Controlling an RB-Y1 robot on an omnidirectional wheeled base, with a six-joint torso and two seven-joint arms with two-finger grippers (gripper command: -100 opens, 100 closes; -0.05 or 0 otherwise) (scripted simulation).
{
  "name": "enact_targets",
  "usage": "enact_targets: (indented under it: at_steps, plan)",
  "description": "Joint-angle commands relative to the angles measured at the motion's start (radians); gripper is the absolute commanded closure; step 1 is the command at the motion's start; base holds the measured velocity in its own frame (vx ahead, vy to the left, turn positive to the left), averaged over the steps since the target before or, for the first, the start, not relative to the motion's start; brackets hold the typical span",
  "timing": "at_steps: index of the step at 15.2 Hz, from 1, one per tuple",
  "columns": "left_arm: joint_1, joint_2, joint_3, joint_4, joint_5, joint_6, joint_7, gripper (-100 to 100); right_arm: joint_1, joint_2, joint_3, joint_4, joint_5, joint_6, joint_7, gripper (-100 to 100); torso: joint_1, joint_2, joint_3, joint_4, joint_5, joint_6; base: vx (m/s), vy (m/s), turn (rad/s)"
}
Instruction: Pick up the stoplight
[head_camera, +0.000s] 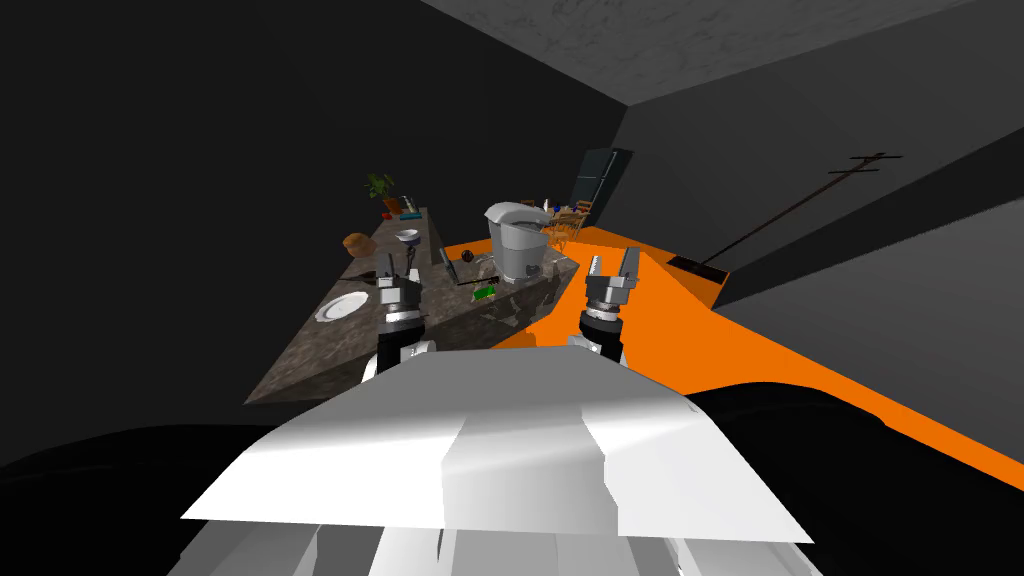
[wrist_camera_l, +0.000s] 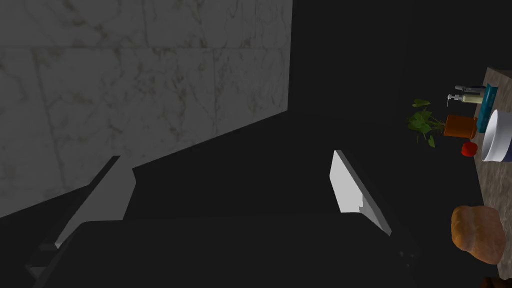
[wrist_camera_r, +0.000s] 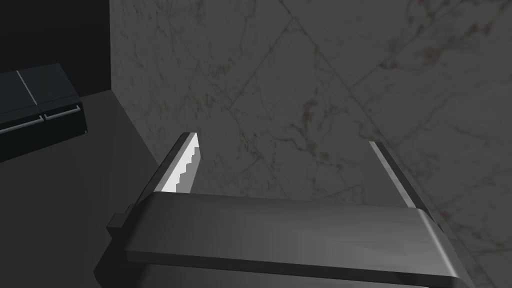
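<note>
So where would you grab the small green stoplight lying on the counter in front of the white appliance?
Probably from above, closing across its narrower sides. The stoplight looks low and flat on the counter, so there is little side face to grip. The tall white appliance stands close behind it, crowding any approach from the far side. Its finer detail is too small to judge.

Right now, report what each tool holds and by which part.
Nothing is held. The left tool, at the counter, is open and empty; the right tool is open and empty too.
</note>
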Motion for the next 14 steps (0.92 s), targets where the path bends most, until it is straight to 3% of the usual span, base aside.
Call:
enact_targets:
  at_steps: [1,4,5,7,14]
  plan:
    - [-0.005,0.032,0.002,0.005,0.004,0.013,0.003,-100,0.000,0.000,0.000,0.000,0.000,0.000,0.000,0,0.000,0.000,0.000,0.000,0.000,0.000,0.000,-0.003,-0.024]
    - [-0.026,0.103,0.012,0.025,0.018,0.067,0.016,-100,0.000,0.000,0.000,0.000,0.000,0.000,0.000,0,0.000,0.000,0.000,0.000,0.000,0.000,0.002,-0.012,-0.072]
    - [-0.026,0.103,0.012,0.025,0.018,0.067,0.016,-100,0.000,0.000,0.000,0.000,0.000,0.000,0.000,0,0.000,0.000,0.000,0.000,0.000,0.000,0.002,-0.014,-0.053]
    - [-0.047,0.151,0.022,0.046,0.033,0.120,0.029,-100,0.000,0.000,0.000,0.000,0.000,0.000,0.000,0,-0.001,0.000,0.000,0.000,0.000,0.000,0.003,-0.018,-0.086]
    - [-0.088,0.218,0.041,0.088,0.063,0.230,0.055,-100,0.000,0.000,0.000,0.000,0.000,0.000,0.000,0,-0.001,-0.001,0.000,0.000,0.000,0.000,0.004,-0.018,-0.077]
